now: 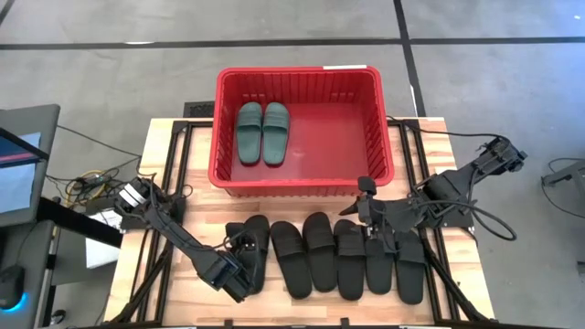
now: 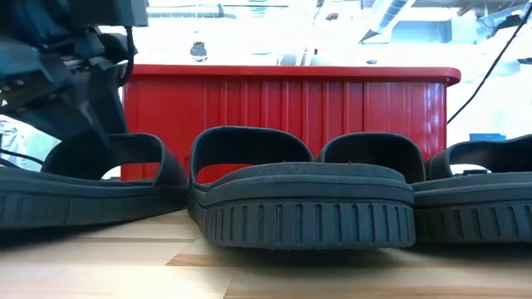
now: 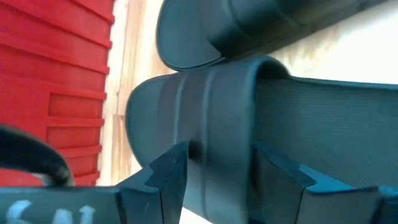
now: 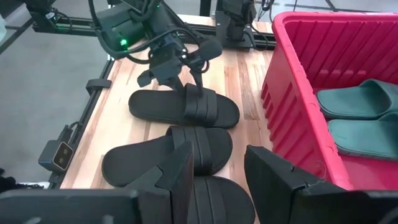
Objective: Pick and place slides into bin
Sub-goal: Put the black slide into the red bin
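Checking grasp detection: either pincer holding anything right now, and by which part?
Left pincer is closed across the strap of the leftmost black slide. Right pincer hangs open above another black slide, holding nothing.

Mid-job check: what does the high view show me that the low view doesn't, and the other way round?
High view only: the green pair lying inside the bin, the whole row of black slides in front of it, and the right hand over that row. Low view only: the nearest slide's ribbed sole edge and the bright room behind. Both: the red bin, black slides, and the left hand at the leftmost slide.
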### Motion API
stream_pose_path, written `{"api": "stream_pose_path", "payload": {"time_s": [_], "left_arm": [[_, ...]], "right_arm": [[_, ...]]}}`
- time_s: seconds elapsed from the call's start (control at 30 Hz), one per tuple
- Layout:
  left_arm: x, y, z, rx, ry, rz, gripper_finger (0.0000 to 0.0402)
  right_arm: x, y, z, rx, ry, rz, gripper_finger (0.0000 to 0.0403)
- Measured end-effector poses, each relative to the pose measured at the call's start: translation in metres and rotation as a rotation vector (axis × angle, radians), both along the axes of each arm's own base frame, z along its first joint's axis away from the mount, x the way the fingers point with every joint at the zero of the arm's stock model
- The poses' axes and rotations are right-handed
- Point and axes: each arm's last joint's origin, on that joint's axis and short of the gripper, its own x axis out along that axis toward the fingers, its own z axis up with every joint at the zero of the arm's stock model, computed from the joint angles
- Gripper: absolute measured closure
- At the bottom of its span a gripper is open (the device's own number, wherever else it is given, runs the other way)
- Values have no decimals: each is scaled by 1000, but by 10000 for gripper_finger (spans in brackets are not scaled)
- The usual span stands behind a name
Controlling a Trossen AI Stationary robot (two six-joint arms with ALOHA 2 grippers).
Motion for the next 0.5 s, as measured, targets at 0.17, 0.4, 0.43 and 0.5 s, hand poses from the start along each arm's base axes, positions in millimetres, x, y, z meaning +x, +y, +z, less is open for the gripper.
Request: {"api": "stream_pose_path", "payload": {"time_s": [0.17,0.4,0.43,0.5], "left_arm": [[3,5,0,1,-2,19,255],[6,7,1,2,-13,41,379],[6,7,2,0,-15,42,388],[8,6,5,-11,-26,56,390]], "right_arm": [[0,0,0,2,-4,0,271],[0,0,0,1,-4,0,271],[0,0,0,4,-4,-2,271],[0,0,0,12,-3,-7,271]]}}
